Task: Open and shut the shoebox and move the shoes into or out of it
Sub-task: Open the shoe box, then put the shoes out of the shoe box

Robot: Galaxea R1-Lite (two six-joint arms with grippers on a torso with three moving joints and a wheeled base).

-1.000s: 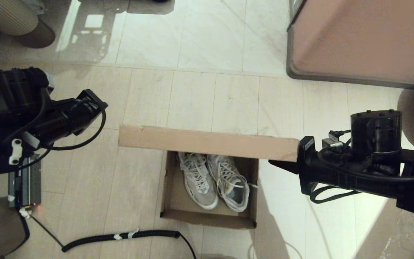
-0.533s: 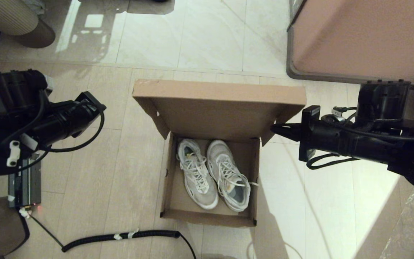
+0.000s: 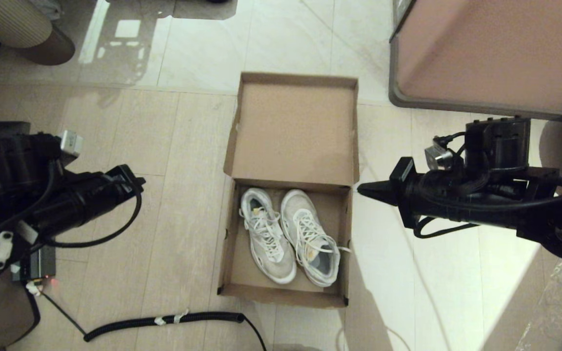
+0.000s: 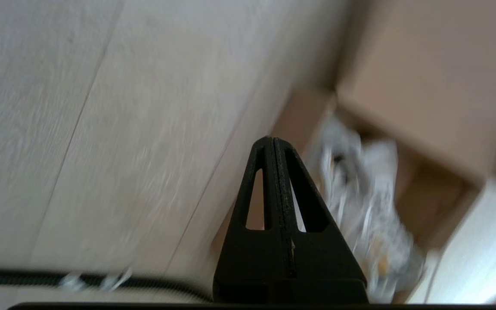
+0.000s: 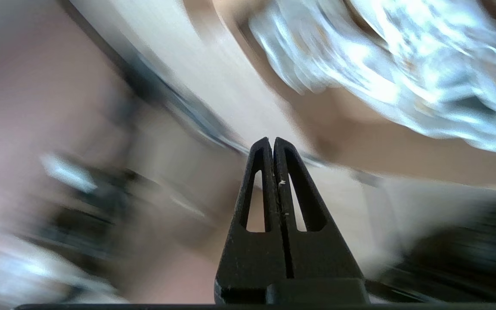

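The brown cardboard shoebox (image 3: pixel 234 253) lies open on the floor at the centre of the head view. Its lid (image 3: pixel 293 131) is flipped back flat on the far side. Both white sneakers (image 3: pixel 288 239) lie side by side inside, the left one's toe away from the lid, the right one's towards it. My right gripper (image 3: pixel 361 187) is shut on nothing. It points at the box's right far corner, near the hinge, just apart from the cardboard. My left gripper (image 4: pixel 271 140) is shut and empty, held well to the left of the box. Its wrist view shows the shoes (image 4: pixel 360 193), blurred.
A large pinkish-brown block with a dark rim (image 3: pixel 495 53) stands at the back right. A black coiled cable (image 3: pixel 164 320) lies on the floor in front of the box. A grey device (image 3: pixel 32 253) sits under my left arm. Bare floor lies left of the box.
The lid has swung from half raised to lying fully back. My right gripper pushed back the lid's right corner and now hangs free of it. My left arm has dropped slightly.
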